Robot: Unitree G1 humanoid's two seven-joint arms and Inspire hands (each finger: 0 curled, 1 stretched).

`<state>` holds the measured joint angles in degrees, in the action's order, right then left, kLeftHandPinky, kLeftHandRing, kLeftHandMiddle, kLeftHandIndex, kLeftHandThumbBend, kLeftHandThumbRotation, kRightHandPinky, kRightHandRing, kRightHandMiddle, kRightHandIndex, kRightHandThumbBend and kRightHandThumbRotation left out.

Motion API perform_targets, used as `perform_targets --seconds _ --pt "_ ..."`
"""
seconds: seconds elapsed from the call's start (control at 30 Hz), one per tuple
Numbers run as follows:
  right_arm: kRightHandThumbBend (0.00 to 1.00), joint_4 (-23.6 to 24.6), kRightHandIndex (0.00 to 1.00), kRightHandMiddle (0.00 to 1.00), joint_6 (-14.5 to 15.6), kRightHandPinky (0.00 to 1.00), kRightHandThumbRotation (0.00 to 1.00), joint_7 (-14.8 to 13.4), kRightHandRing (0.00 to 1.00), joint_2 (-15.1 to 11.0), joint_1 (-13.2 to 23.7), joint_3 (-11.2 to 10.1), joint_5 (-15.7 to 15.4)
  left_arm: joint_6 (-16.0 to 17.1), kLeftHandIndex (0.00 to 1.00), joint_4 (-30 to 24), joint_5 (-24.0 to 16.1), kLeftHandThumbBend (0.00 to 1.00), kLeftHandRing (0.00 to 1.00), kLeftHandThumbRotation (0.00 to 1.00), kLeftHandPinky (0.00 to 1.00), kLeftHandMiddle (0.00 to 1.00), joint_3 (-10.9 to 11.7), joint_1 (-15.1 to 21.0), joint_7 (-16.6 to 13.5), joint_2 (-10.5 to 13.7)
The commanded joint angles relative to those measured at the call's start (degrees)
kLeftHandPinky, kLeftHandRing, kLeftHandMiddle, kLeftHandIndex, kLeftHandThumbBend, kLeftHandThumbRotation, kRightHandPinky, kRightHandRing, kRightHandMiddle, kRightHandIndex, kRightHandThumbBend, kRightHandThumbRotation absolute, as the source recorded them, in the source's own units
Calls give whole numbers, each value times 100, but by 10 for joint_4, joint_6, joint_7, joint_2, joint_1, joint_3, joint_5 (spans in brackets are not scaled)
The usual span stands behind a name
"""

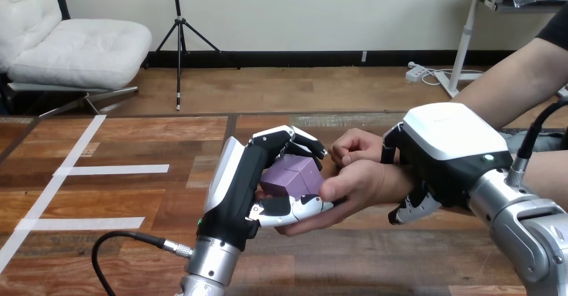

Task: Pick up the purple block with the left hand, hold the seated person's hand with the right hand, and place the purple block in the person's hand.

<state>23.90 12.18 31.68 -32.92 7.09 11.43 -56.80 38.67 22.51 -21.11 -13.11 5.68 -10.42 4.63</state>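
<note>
The black-and-white left hand [234, 189] gripped the purple cube-shaped block [293, 174] between curled fingers and thumb. At its three o'clock lay the person's cupped hand [358, 183], touching the block. Farther out, the right hand [442, 150] clasped the person's wrist [396, 183].

Left hand [238, 189] upright, fingers [295, 136] curled round purple block [295, 175], right hand [445, 155] clasping the person's wrist [394, 181]

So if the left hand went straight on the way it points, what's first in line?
The wall, well beyond the table; the person's hand is cupped to the right of the left hand and its purple block, likely touching.
</note>
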Motion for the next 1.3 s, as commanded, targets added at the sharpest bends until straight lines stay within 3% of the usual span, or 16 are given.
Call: perform_targets --seconds 0.0,0.83,1.27 --pt "78 3 51 42 -4 27 0 -4 34 10 44 0 0 9 50 -24 -8 70 40 0 35 47 -9 18 2 -8" --pt "77 -9 51 38 -27 21 0 -21 28 9 39 -3 2 7 50 -17 -2 71 39 0 34 47 -10 18 11 -8" --pt "76 -11 51 40 -33 22 0 -24 30 7 36 -6 5 5 50 -16 1 71 39 0 33 47 -8 18 17 -8"
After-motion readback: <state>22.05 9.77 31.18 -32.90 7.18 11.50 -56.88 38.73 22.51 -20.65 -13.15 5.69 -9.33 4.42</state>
